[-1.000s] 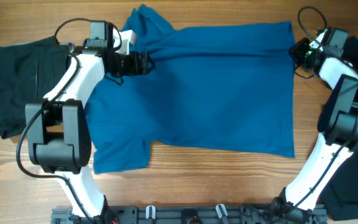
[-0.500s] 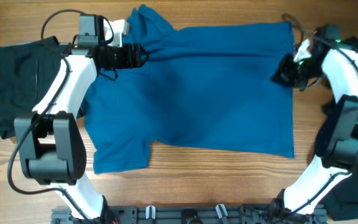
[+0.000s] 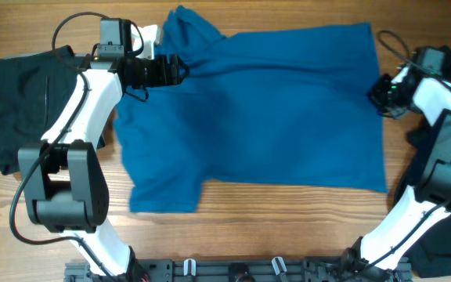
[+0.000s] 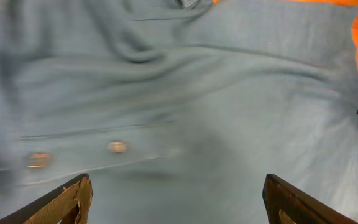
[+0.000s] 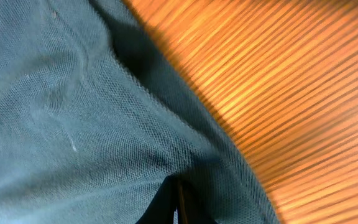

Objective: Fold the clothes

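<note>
1. Blue shirt (image 3: pixel 257 110) lies spread on the counter (image 3: pixel 288 227), shifted rightward from half a second ago. Its lower sleeve (image 3: pixel 167 192) slid along too.
2. Right hand (image 3: pixel 378 90) is clenched on the hem (image 3: pixel 380 125) and has dragged it outward.
3. Left hand (image 3: pixel 177 72) sits released near the collar (image 3: pixel 180 23), fingers wide apart.
4. Likely meaning: the cloth is stretched flatter, readier for a first fold.

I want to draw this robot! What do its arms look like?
Both arms, the left arm and right arm, are white tubes with chunky black joints. Thin black cables loop off the wrists. The left gripper is black; close up its fingers look dark with brownish edges.
</note>
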Action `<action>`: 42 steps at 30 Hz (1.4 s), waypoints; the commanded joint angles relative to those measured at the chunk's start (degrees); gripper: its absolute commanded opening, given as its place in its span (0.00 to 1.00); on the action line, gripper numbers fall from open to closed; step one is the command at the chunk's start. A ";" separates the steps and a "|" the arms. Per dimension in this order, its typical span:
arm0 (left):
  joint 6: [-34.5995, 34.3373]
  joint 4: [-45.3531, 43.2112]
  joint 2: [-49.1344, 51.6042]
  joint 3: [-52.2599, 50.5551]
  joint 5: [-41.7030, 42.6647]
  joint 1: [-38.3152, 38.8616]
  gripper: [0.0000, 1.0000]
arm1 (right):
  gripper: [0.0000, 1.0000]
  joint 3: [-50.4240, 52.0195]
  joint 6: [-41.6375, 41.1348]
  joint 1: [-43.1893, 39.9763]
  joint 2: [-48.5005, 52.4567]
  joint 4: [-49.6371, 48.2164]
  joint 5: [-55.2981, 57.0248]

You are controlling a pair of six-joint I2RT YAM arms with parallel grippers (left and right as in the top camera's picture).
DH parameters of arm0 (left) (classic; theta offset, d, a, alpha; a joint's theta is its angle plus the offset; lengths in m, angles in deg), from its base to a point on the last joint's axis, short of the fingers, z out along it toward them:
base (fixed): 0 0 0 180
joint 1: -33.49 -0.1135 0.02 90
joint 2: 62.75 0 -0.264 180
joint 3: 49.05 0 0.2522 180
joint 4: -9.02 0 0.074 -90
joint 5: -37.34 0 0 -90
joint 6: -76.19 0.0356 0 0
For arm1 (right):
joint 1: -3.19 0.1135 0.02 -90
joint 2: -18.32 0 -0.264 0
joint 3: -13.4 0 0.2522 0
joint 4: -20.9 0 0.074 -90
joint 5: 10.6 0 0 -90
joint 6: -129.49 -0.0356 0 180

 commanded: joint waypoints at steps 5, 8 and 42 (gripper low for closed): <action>0.50 0.09 -1.01 -0.11 -0.02 -0.31 0.90 | 0.30 1.81 19.23 -4.24 3.69 0.66 -13.73; 0.46 4.24 -1.20 -0.11 -3.08 -1.49 0.87 | 0.34 1.81 19.21 -4.24 -1.62 1.51 -20.41; 4.81 5.07 2.89 -13.75 -13.20 -8.79 0.60 | 0.41 2.10 13.66 3.32 -23.34 20.24 -10.82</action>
